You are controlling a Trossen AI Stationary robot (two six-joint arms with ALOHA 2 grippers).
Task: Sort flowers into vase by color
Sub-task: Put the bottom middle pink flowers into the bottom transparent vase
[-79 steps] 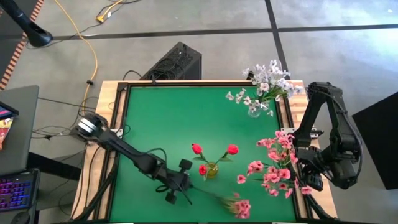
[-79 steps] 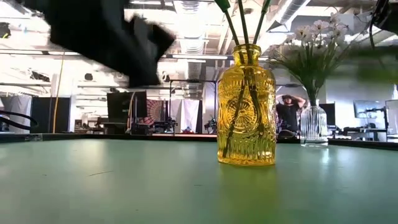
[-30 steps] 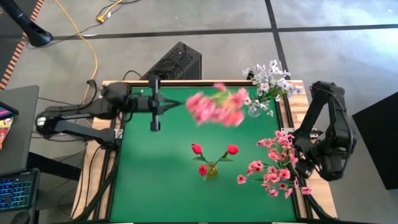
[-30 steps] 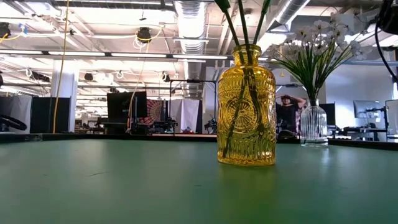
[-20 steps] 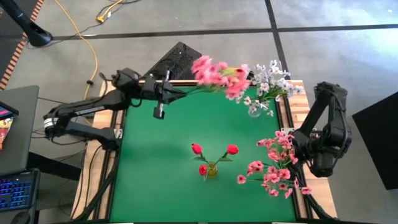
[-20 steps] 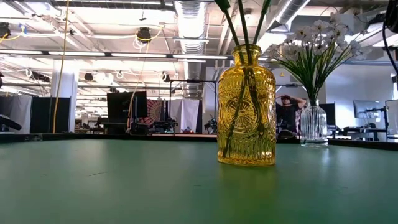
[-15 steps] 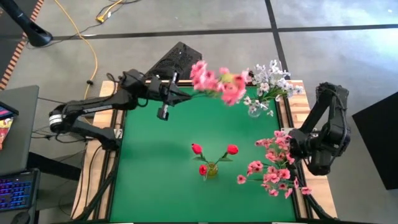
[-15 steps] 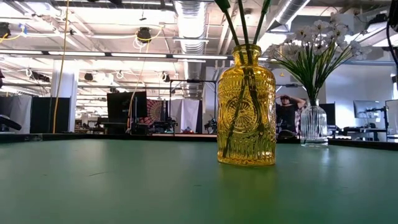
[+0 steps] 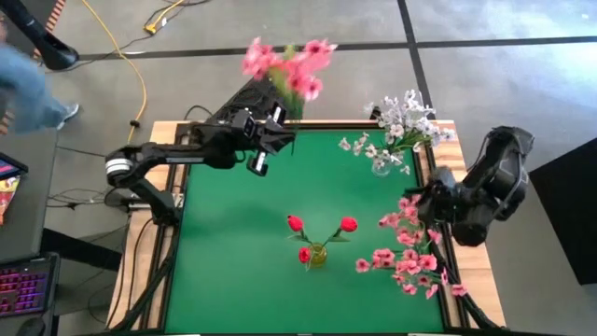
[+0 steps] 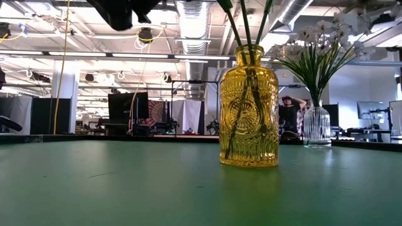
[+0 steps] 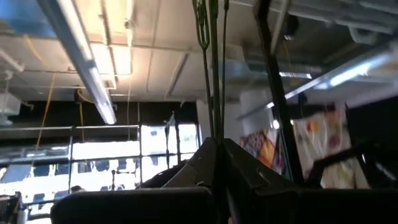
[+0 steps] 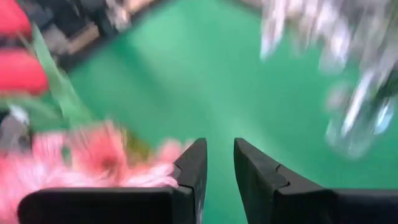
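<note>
Item: green felt-topped table (image 9: 242,233) in a pale wooden frame, landmark a small ribbed yellow glass vase (image 9: 318,254) near the mat's middle, holding 3 red tulip-like buds (image 9: 296,223) on green stems. Left gripper (image 9: 276,125): raised over the table's far edge, beyond and to the left of the yellow vase, fingers pinched tight on the thin green stems of a pink clustered spray (image 9: 283,63), whose blossoms stand past the far edge over the grey floor; the left wrist view shows the stems (image 11: 211,68) rising from between the closed fingers toward the ceiling. Right gripper (image 9: 422,201): right of the yellow vase, at the top of a bunch of pink clustered flowers (image 9: 410,257) by the table's right edge; fingers (image 12: 194,163) a narrow gap apart, nothing seen between them. Clear ribbed glass vase (image 10: 316,125) of white small-blossom sprays (image 9: 399,126): far right corner, well beyond the yellow vase.
</note>
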